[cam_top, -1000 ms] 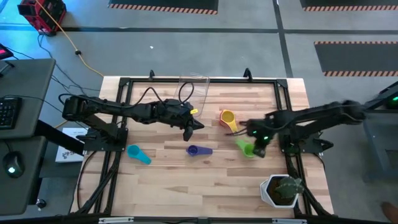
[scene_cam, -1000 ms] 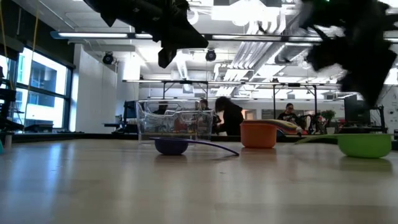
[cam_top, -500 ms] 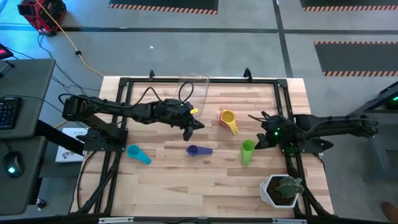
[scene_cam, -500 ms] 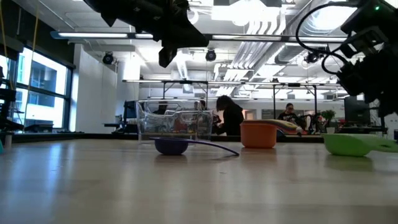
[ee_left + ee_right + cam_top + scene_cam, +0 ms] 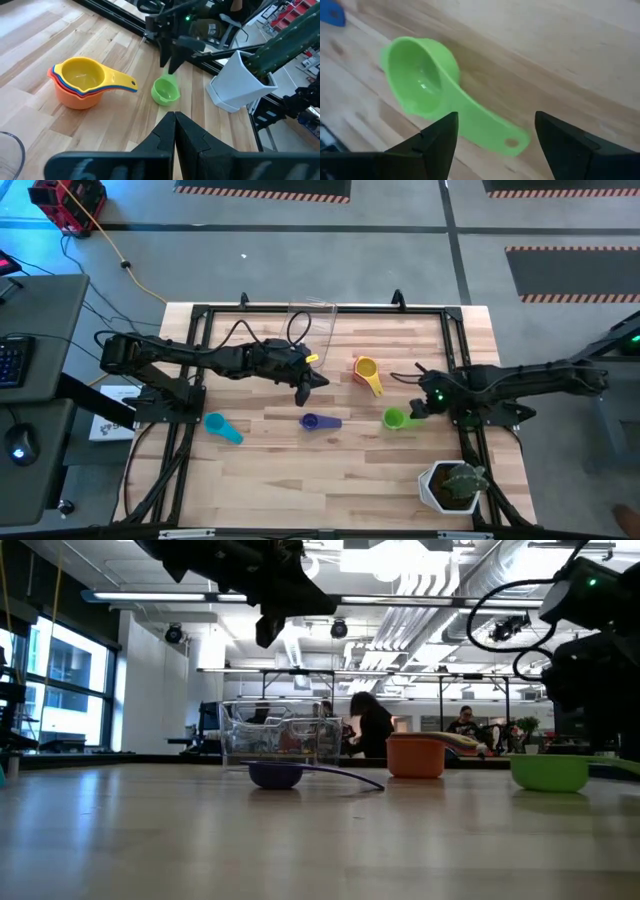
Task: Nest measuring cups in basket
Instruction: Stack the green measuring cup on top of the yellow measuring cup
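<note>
The green measuring cup [image 5: 394, 418] [image 5: 420, 82] stands upright on the table at the right, its handle [image 5: 490, 132] pointing at the right edge. My right gripper [image 5: 419, 410] [image 5: 496, 125] is open, low over that handle, one finger on either side and apart from it. My left gripper [image 5: 303, 393] [image 5: 175, 120] hangs shut and empty above the table's middle. A yellow cup sits nested in an orange stack [image 5: 366, 369] [image 5: 79, 82]. A purple cup [image 5: 310, 421] and a blue cup [image 5: 218, 426] rest on the wood. The clear basket [image 5: 311, 321] [image 5: 280, 740] stands at the far edge.
A white pot with a green plant [image 5: 453, 486] [image 5: 235, 82] stands at the near right corner, close to my right arm. Black frame rails [image 5: 462, 370] run along the table's sides. Bare wood lies between the cups and the near edge.
My right gripper has opened and come down low over the green cup's handle. The green cup has swung about on the table: its handle pointed at the near edge half a second ago and now points at the right edge.
</note>
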